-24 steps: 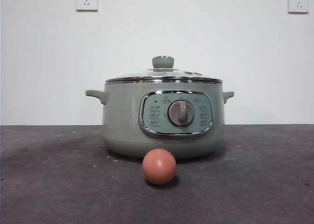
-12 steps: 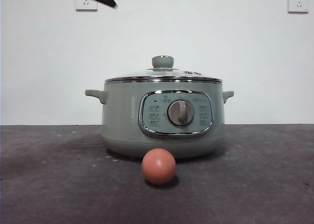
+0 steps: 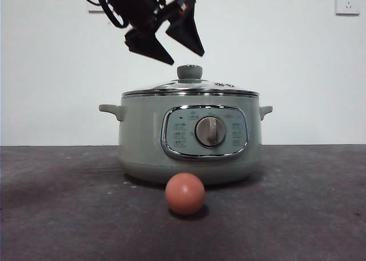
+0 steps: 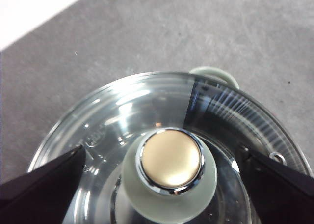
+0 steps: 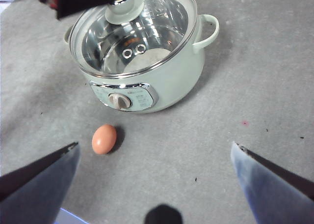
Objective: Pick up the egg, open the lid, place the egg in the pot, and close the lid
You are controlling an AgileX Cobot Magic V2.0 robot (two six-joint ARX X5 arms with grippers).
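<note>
Presently on the grey tabletop (image 3: 68, 215) — three task items and two hands.

Pot (image 3: 148, 141): pale sage-green, standing upright at the middle of the tabletop, control panel and silver dial (image 3: 210, 131) facing the front camera, one stubby handle on each side.

Lid (image 3: 189, 90): glass dome with chrome rim, seated on the pot; green knob (image 3: 190, 72) with chrome-ringed tan-gold top at its centre.

Egg (image 3: 185, 193): reddish-brown, lying on the tabletop just in front of the pot, below the control panel, not touching it.

Left hand (image 3: 186, 56): black, entering from the upper left of the front view, poised just above the knob with its jaws spread wide and holding nothing — in its own wrist view the knob sits between the two jaws, clear of both.

Right hand (image 5: 154, 150): high above the tabletop, jaws spread apart and empty, looking down on pot and egg.

Wall: white, with two sockets (image 3: 347, 2).
</note>
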